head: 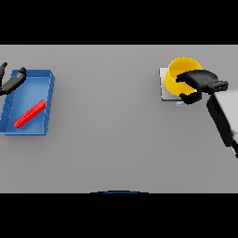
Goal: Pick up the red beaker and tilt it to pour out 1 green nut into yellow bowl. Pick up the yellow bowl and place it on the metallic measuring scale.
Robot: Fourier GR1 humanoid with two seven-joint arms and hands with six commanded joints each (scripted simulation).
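Right hand (pixel 201 82) is reaching in from the right side and sitting over the near-right part of the yellow bowl (pixel 179 74). Its fingers are curling round the bowl's rim, with one dark digit showing below the bowl at the lower right; the hand is gripping the bowl.

The bowl is resting on the pale, flat scale (pixel 163 86), at the far right of the grey table (pixel 111 139). Only the left edge and a sliver of the near edge of the scale are showing from under the bowl. Whether anything is lying inside the bowl cannot be told; the hand is covering much of it.

Left hand (pixel 11 81) is showing at the far left edge, over the far-left corner of a blue tray (pixel 46 93). Its fingers are looking fairly straight and loose, holding nothing.

A red, long, narrow object (pixel 29 114) is lying slantwise inside the tray, from near-left to far-right. Whether this is the beaker on its side cannot be told.

The tray and the bowl are sitting well apart, with bare table between them.
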